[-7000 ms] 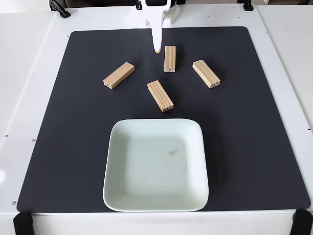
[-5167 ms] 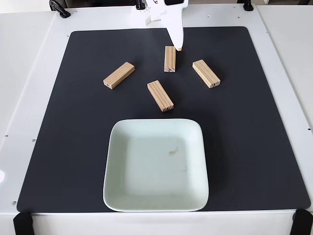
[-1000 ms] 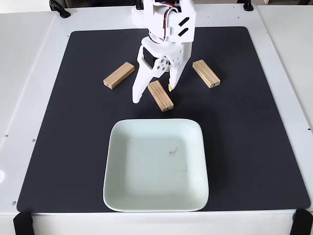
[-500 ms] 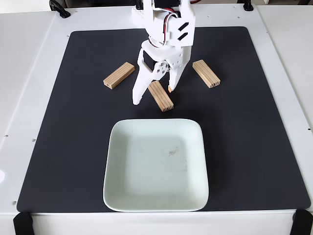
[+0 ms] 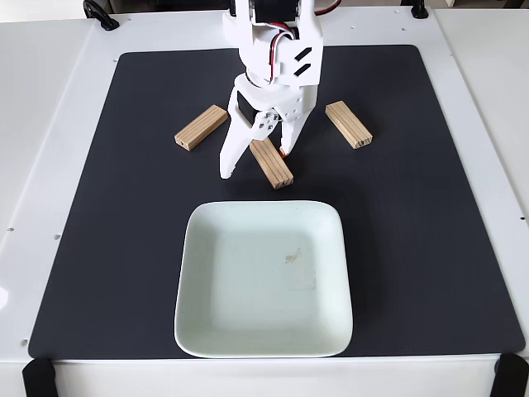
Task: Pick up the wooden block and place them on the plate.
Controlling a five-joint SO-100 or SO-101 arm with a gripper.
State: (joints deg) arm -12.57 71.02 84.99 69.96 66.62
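White gripper (image 5: 254, 164) open, jaws straddling centre wooden block (image 5: 272, 162) on black mat (image 5: 430, 215). Block's long axis runs diagonally, upper-left to lower-right; fingers sit either side across its width. Empty plate (image 5: 198, 331) just below, near camera.

Your arm (image 5: 271, 50) is cut off by the top edge of the fixed view, so you cannot see its base. Its body covers one wooden block entirely and hides the far end of the middle block (image 5: 273, 164). You cannot tell whether the gripper (image 5: 254, 164) touches that block. Black clamps (image 5: 36, 377) are cropped at the bottom corners.
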